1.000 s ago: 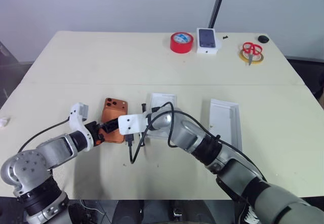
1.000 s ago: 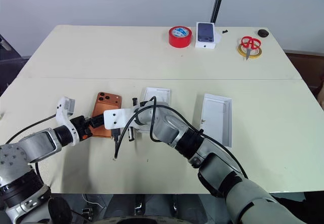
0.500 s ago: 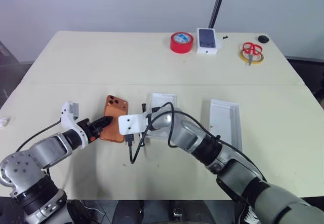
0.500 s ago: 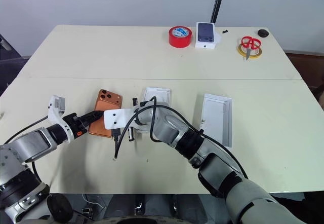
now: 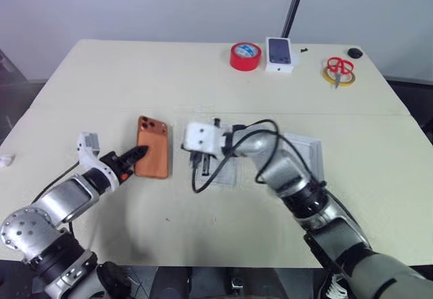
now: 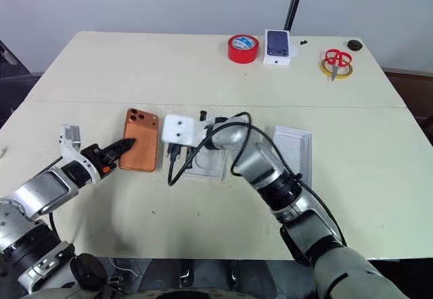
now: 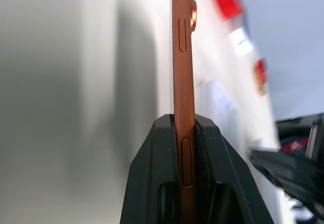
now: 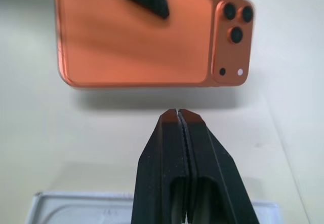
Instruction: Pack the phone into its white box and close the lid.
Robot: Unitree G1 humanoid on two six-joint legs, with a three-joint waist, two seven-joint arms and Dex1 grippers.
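Observation:
The copper-orange phone (image 5: pixel 153 155) hangs just above the table with its camera lenses showing, left of centre. My left gripper (image 7: pixel 183 117) is shut on its left long edge, one finger on each face. My right gripper (image 8: pixel 176 113) is shut with nothing in it; it hovers to the right of the phone and points at it, over the left rim of the white box (image 6: pixel 211 167). My right wrist and its cable hide part of the box. The lid (image 6: pixel 296 145) lies inside up to the right of the box, partly behind my right forearm.
Along the table's far edge stand a red tape roll (image 5: pixel 245 55), a small white carton printed with a phone (image 5: pixel 279 54), red-handled scissors on a yellow tape ring (image 5: pixel 337 70) and a small black knob (image 5: pixel 356 53). A black pole (image 5: pixel 298 5) rises behind.
My left gripper has shut on the phone's left long edge and raised it slightly. My right gripper has drawn away from the phone, up and to the right, over the white box.

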